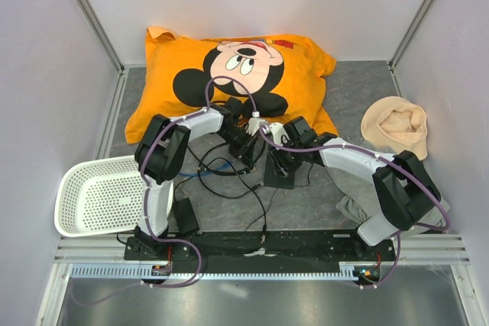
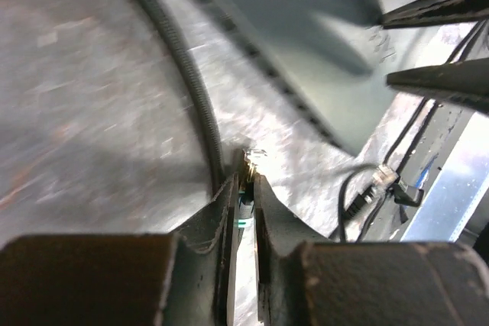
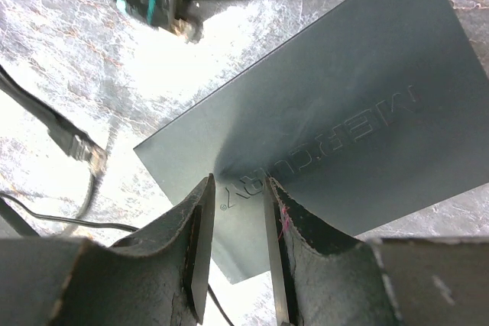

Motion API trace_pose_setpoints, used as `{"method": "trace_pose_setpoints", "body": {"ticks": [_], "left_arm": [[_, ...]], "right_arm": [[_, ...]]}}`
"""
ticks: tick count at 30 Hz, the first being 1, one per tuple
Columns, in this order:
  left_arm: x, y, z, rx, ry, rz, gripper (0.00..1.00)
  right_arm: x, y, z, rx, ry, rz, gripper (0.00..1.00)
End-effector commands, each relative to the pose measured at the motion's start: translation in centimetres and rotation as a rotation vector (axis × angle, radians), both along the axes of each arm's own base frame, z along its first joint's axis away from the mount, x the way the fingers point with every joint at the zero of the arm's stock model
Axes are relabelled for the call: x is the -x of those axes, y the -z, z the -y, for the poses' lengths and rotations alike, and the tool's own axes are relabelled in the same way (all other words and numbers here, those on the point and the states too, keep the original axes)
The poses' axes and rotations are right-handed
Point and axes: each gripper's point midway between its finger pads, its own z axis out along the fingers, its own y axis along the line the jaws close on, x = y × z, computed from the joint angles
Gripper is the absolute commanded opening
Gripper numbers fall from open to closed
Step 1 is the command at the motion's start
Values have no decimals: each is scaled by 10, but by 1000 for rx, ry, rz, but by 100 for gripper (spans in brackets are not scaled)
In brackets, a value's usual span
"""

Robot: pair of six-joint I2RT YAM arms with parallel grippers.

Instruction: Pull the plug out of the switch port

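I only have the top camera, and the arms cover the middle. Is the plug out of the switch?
Observer: Yes. In the left wrist view the left pincer pinches the plug, whose clear tip sits free, apart from the switch.
Operator: What is the right arm doing?
Observer: The right wrist view shows the right pincer spread open over the switch's lettered top, near one edge.
Operator: Any other connectors nearby?
Observer: One loose plug lies beside the switch, held by nothing.
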Motion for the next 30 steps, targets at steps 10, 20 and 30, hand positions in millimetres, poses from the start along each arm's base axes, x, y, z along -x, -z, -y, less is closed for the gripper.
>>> {"method": "trace_pose_setpoints", "body": {"ticks": [10,20,30], "left_arm": [[-51,-55,-62,-45,-17,275,1],[-141,-111,-173,-125,-336,445,1],[-119,-182,-146,95,-384,564,43]], "right_arm": [[9,22,19,102,1,-29,41],[-16,-2,12,79,15,71,41],[-76,-76,20,59,79,255,75]]}}
